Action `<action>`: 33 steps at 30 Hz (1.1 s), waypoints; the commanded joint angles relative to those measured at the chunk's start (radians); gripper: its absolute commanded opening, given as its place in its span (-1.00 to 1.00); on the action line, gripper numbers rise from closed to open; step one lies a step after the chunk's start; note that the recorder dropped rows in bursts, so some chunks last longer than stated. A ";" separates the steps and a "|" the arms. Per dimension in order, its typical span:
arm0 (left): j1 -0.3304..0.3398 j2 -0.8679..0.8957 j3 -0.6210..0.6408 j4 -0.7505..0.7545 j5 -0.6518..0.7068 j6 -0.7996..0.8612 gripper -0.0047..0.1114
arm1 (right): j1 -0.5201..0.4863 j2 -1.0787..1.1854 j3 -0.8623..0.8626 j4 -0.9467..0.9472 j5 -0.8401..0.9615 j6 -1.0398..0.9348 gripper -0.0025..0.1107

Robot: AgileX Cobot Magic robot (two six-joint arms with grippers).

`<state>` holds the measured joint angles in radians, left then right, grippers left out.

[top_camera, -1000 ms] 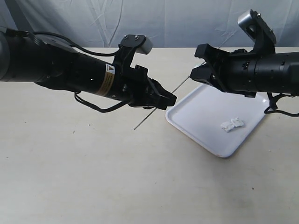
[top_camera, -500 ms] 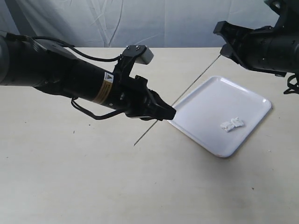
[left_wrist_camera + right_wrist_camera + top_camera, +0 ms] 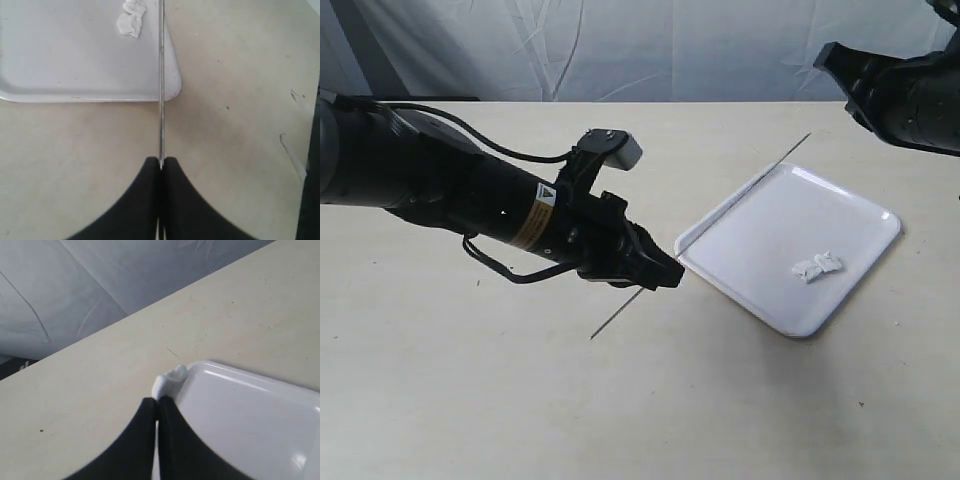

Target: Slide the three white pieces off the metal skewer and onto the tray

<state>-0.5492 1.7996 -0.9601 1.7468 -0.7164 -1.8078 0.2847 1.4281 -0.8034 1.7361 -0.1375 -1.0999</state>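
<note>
The left arm (image 3: 440, 185) carries a yellow label (image 3: 538, 202) with a black warning triangle; its print is too small to read. The left end effector (image 3: 665, 272) is pressed together, pinching the metal skewer (image 3: 740, 190) near its lower end. The rod slants above the tabletop (image 3: 470, 400) and along the tray (image 3: 760, 215) at its left rim. The white pieces (image 3: 817, 267) lie clustered on the tray, apart from the skewer. The right end effector (image 3: 159, 401) is pressed together; a white bit (image 3: 170, 378) sits at its tips, whether pinched I cannot tell.
</note>
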 commanded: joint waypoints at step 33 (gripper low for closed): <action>-0.001 0.107 -0.148 -0.002 0.162 0.009 -0.92 | -0.004 0.258 0.068 0.008 0.167 -0.005 -0.20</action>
<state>-0.5492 1.8762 -1.0739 1.7484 -0.5406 -1.7838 0.2847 1.7331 -0.7386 1.7473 0.0521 -1.1022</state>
